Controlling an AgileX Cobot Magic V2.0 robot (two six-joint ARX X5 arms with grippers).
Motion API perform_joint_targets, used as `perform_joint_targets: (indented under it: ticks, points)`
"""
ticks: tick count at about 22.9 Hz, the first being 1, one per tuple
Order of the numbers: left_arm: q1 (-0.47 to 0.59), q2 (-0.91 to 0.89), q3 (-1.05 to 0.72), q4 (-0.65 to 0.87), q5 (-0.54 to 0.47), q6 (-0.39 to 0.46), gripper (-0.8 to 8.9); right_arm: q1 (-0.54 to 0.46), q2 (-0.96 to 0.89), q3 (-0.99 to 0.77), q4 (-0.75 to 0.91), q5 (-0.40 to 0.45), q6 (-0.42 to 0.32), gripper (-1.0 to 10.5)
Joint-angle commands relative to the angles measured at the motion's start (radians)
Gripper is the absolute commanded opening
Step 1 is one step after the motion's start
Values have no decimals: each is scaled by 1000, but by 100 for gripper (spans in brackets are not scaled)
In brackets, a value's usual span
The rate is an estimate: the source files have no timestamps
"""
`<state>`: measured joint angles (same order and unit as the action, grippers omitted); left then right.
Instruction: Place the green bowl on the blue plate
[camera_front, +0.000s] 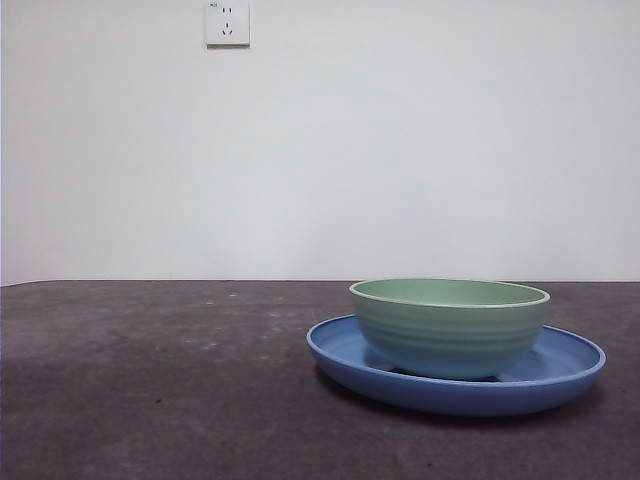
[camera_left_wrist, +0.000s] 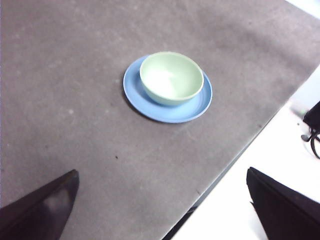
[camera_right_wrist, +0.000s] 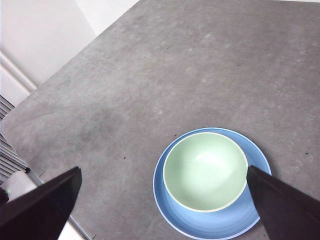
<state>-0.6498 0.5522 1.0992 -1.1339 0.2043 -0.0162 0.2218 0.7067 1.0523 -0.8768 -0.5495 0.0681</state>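
The green bowl (camera_front: 450, 325) stands upright on the blue plate (camera_front: 340, 352), right of centre on the dark table. From above, the bowl (camera_right_wrist: 205, 171) sits inside the plate (camera_right_wrist: 250, 215) and is empty. My right gripper (camera_right_wrist: 165, 210) hangs open high above them, touching neither. In the left wrist view the bowl (camera_left_wrist: 171, 77) on the plate (camera_left_wrist: 135, 95) lies far off, and my left gripper (camera_left_wrist: 162, 210) is open and holds nothing. Neither arm shows in the front view.
The dark grey table top (camera_front: 150, 380) runs to a white wall with a socket (camera_front: 227, 22). The table's edge (camera_left_wrist: 240, 150) shows in the left wrist view, with a white floor beyond it. Another edge (camera_right_wrist: 45, 85) shows in the right wrist view.
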Motion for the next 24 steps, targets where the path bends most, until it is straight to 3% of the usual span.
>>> perform_joint_targets:
  ticks: [1, 8, 10, 18, 24]
  points:
    - [-4, -7, -1, -4, 0, 0, 532, 3, 4, 19, 5, -1, 6, 607]
    - [-5, -12, 0, 6, 216, -3, 531, 3, 4, 19, 6, 0, 11, 607]
    - [-5, -11, 0, 5, 272, -3, 531, 3, 4, 19, 4, 5, 43, 607]
    - [-5, -11, 0, 8, 289, 16, 532, 3, 69, 19, -110, 169, 178, 606]
    - [-5, -11, 0, 11, 289, 40, 531, -5, 240, 19, -232, 188, 157, 606]
